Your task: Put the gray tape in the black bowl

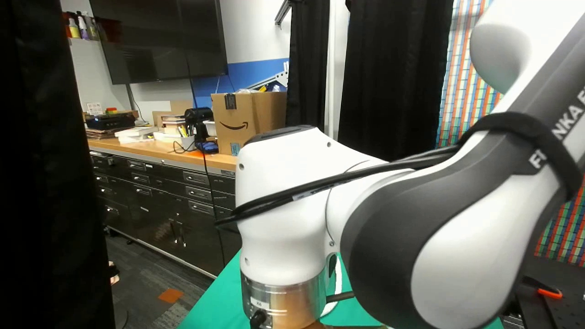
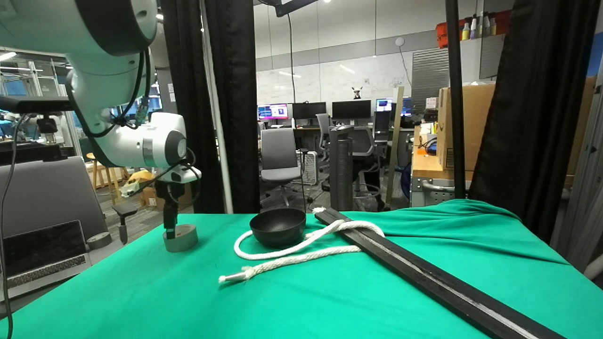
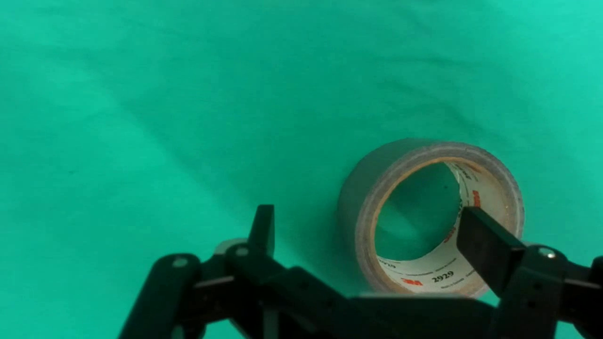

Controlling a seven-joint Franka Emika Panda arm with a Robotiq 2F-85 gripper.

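The gray tape (image 2: 185, 241) lies flat on the green cloth in an exterior view and shows large in the wrist view (image 3: 362, 195), its open centre facing up. My gripper (image 3: 367, 208) is open. In the wrist view its left finger is over the cloth outside the roll, and its right finger is over the open centre and far inner wall. In an exterior view the gripper (image 2: 170, 230) points down at the roll; whether it touches cannot be told. The black bowl (image 2: 278, 228) stands upright to the right of the tape; its inside is only partly visible.
A white cord (image 2: 301, 258) loops around the bowl's front and over a long black stick (image 2: 424, 273). A laptop (image 2: 44, 249) and a small gray round object (image 2: 99, 240) are beside the table's left edge. The arm's wrist end is over the green cloth.
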